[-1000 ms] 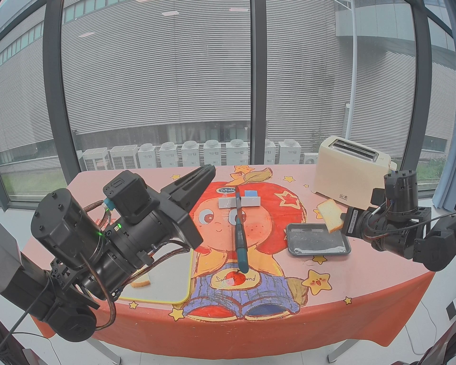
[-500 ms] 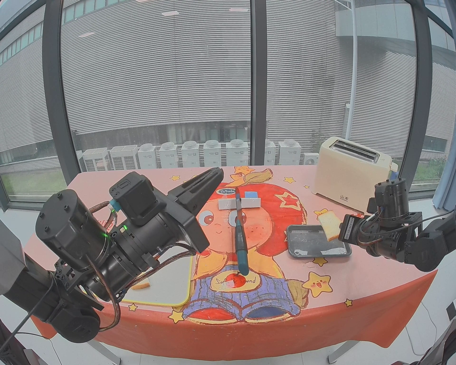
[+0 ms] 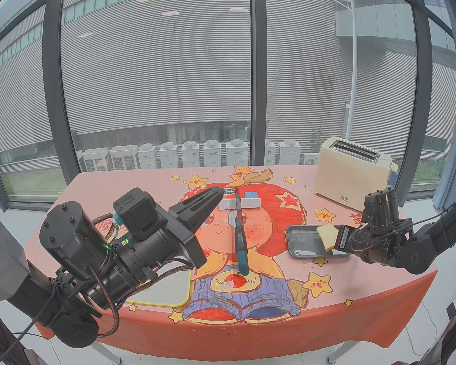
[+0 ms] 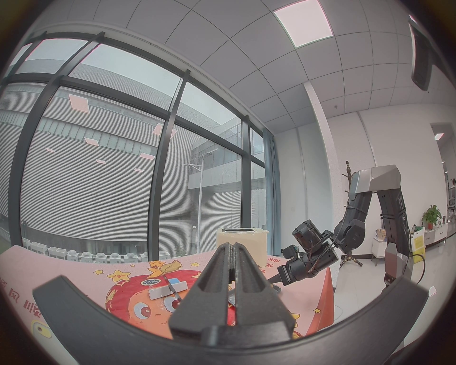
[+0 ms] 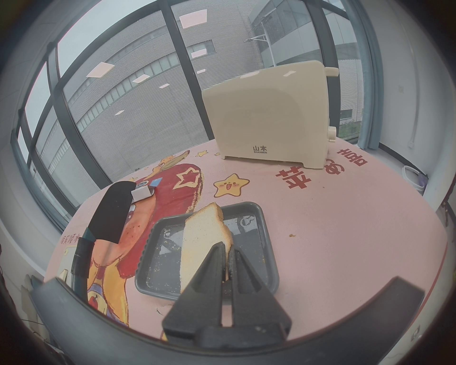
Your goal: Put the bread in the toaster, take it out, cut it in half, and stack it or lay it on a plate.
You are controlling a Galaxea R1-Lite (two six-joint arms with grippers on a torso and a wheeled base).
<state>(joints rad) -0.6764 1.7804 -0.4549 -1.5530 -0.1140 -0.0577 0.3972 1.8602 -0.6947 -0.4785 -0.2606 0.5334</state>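
Office-like test room, tall dark-framed windows [image 3: 156, 71] facing a neighbouring building; tiled drop ceiling [image 4: 223, 43], flush light panel [image 4: 304, 21]; potted plant [image 4: 431, 216] by white walls; toaster [image 3: 350, 171] on a cartoon tablecloth [image 3: 142, 183]

The bread [image 3: 327, 236], a pale half slice with a tan crust, stands on edge over the right end of the dark tray [image 3: 304, 237], pinched in the right gripper [image 5: 227, 254]. The cream toaster [image 3: 350, 170] stands upright behind it. The teal-handled knife [image 3: 240, 233] rests on edge mid-table.

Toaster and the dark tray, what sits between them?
Nothing: in the right wrist view, only bare printed tablecloth separates toaster and tray.
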